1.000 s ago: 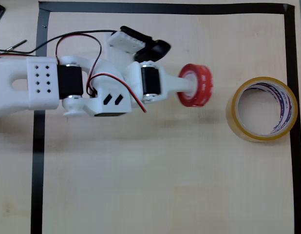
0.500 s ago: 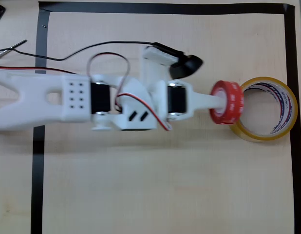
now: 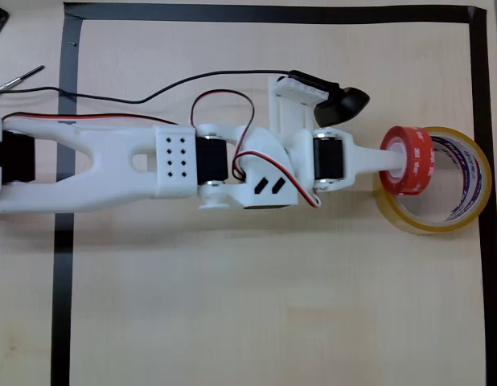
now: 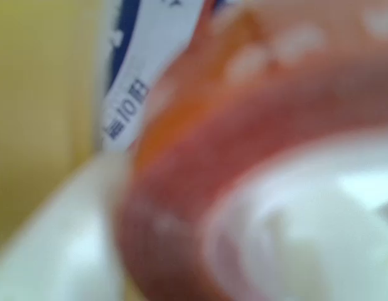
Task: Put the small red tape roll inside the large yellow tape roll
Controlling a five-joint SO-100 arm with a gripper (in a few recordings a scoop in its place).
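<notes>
Small red tape roll (image 3: pixel 409 160), clamped in the gripper (image 3: pixel 397 161), had travelled rightward to overlap the large yellow tape roll's (image 3: pixel 425 221) left rim, nearly ready to drop inside.

Overhead view: small roll (image 3: pixel 409 159) on tool (image 3: pixel 391 158) tip, over left rim of big roll (image 3: pixel 434 179), which sits at bench (image 3: pixel 248 305) right; arm (image 3: pixel 152 165) reaches in from left.

A pale wood-grain table (image 3: pixel 248 305) bears a black tape border (image 3: pixel 62 305), evenly lit.
</notes>
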